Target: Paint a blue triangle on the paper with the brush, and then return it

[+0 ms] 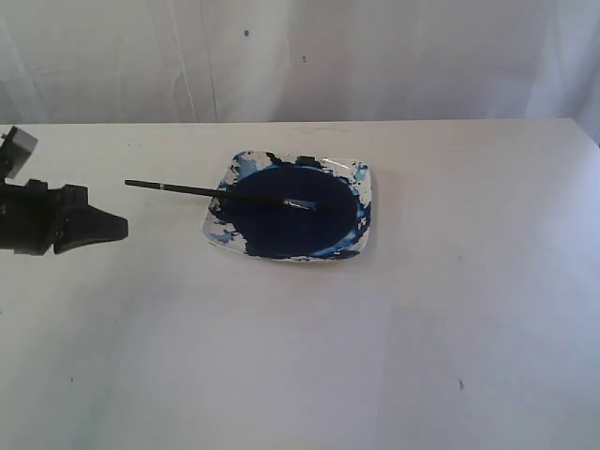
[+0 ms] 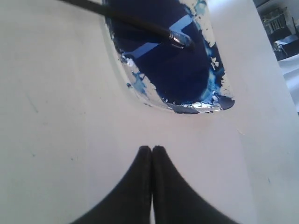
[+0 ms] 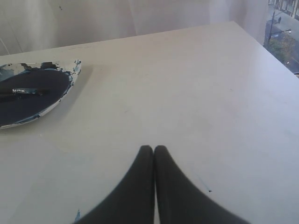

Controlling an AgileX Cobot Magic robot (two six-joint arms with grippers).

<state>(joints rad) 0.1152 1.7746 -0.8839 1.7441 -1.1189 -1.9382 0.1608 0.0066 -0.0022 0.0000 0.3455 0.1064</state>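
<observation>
Dish [image 1: 362, 174]: white rim smeared and flecked with light and dark blue. Paint pool [image 1: 291, 230]: uniform dark navy. Brush [image 1: 178, 187]: black handle, silver ferrule, dark tip. Tabletop [image 1: 469, 309]: plain off-white. Left gripper [image 2: 152, 149] and right gripper [image 3: 153, 148]: matte black. Backdrop [image 1: 375, 56]: white.

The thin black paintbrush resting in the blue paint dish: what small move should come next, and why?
Probably open the left gripper and ease it toward the thin black paintbrush: its jaws are shut and empty, the handle juts past the rim of the white paint dish toward it, and no triangle shows yet.
</observation>
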